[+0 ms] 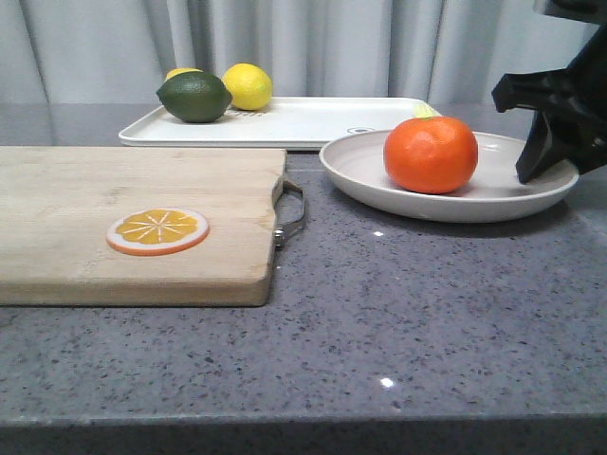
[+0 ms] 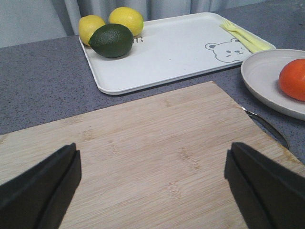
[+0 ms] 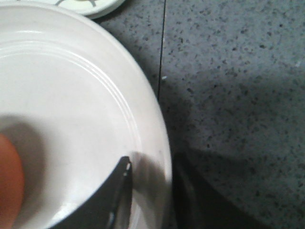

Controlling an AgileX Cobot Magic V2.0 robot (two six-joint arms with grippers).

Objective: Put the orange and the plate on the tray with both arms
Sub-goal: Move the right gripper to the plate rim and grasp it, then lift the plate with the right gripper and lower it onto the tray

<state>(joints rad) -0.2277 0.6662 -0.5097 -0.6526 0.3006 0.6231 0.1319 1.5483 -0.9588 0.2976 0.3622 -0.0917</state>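
Observation:
The orange sits on the off-white plate, which rests on the grey counter just in front of the white tray. My right gripper is at the plate's right rim. In the right wrist view one finger lies inside the plate and the other below its edge, and the gripper is closing on the rim. The orange shows at the frame's edge. My left gripper hangs open over the wooden board, holding nothing, with the tray beyond it.
A wooden cutting board with a metal handle carries an orange slice disc. On the tray's left end lie a dark green fruit and two lemons. A yellow fork lies at its right end.

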